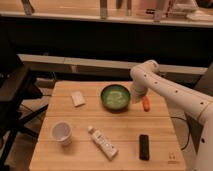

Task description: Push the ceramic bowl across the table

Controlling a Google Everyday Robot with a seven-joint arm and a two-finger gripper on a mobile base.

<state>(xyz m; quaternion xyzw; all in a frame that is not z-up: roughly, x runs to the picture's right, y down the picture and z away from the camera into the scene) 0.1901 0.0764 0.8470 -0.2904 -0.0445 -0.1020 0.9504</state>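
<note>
Claw [139,102] beside glossy green ceramic bowl [115,97]

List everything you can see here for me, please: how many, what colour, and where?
table: one, light wood, middle of view
ceramic bowl: one, dark green with a pale inside, back middle of the table
small flat block: one, white, back left, left of the bowl
paper cup: one, white, upright, front left
tube: one, white, lying down, front middle
bar-shaped item: one, black, front right
small orange item: one, just right of the bowl; I cannot tell what it is
arm: one, white, reaching in from the right
gripper: one, white, low beside the bowl's right rim, between the bowl and the orange item
</note>
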